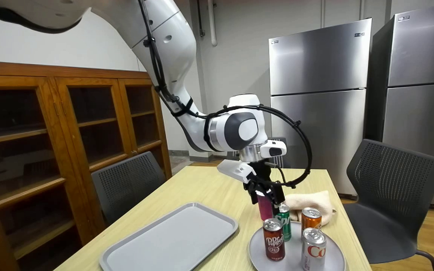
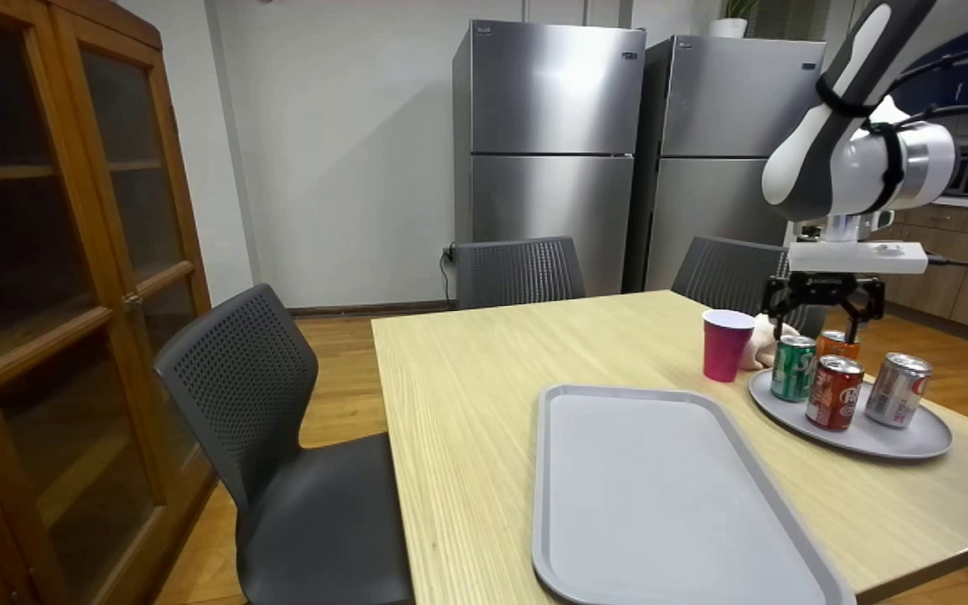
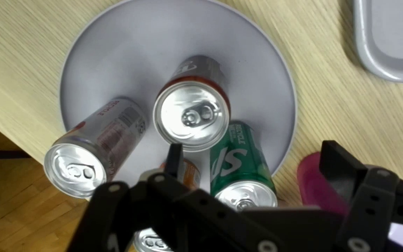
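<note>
My gripper (image 3: 254, 157) is open and empty, pointing down over the round grey plate (image 3: 124, 45); it shows in both exterior views (image 1: 266, 205) (image 2: 815, 332). The green can (image 3: 238, 161) stands between the spread fingers, apart from both. One finger is close to the orange can (image 1: 311, 218), which it partly hides in the wrist view. The other finger overlaps the magenta cup (image 2: 723, 349) in the wrist view; contact cannot be told. The dark red Dr Pepper can (image 3: 191, 115) and the silver can (image 3: 107, 140) stand on the same plate.
A long grey tray (image 1: 171, 237) lies on the wooden table (image 2: 467, 403) beside the plate. A pale cloth (image 1: 311, 203) lies behind the cans. Dark chairs (image 1: 394, 188) surround the table. A glass-door wooden cabinet (image 1: 70, 124) and steel fridges (image 2: 551, 151) stand beyond.
</note>
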`<state>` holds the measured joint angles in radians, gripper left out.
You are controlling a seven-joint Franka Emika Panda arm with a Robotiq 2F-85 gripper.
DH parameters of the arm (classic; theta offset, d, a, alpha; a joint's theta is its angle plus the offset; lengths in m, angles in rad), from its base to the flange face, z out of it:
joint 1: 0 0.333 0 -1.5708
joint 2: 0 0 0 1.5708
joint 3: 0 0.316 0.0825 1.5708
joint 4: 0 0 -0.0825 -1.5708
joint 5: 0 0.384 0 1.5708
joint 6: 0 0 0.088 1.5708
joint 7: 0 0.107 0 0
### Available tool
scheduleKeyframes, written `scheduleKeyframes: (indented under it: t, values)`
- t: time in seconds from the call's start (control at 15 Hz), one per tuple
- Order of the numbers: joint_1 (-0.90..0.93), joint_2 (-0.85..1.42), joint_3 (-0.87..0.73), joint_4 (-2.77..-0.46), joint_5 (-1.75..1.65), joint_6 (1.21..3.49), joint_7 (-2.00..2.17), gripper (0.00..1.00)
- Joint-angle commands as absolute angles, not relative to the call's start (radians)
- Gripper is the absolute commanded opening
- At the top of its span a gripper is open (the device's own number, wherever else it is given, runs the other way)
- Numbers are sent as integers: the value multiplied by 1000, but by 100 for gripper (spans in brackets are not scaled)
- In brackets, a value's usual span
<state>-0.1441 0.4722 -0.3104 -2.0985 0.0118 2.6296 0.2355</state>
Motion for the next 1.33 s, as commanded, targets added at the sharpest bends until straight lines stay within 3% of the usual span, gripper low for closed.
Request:
scheduleKeyframes:
  t: [0.0, 1.27]
  values:
    - [-92, 387, -310, -2175, -25, 2647, 289, 100]
    - [79, 206, -242, -2345, -195, 2686, 435, 100]
